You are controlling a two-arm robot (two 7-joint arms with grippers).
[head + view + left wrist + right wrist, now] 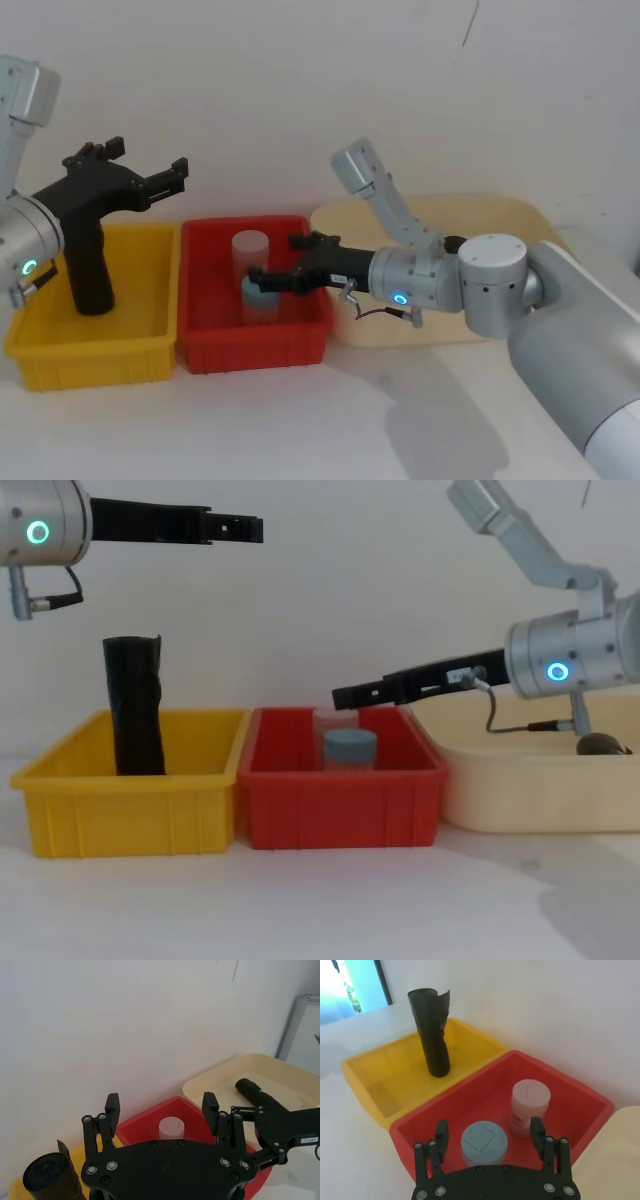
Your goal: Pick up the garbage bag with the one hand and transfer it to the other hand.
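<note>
silver arms (492,272); black left end effector (148,160), right end effector (278,262)

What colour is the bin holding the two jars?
Red; the bin shows best in the right wrist view.

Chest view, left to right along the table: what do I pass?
Yellow bin with the garbage bag standing upright in it → red bin with a blue-lidded jar → cream tray. Above them: left gripper, open, high up; right gripper, open, reaching over the red bin.

White table (320,910), yellow bin (130,805), red bin (340,810), cream tray (540,795) side by side
</note>
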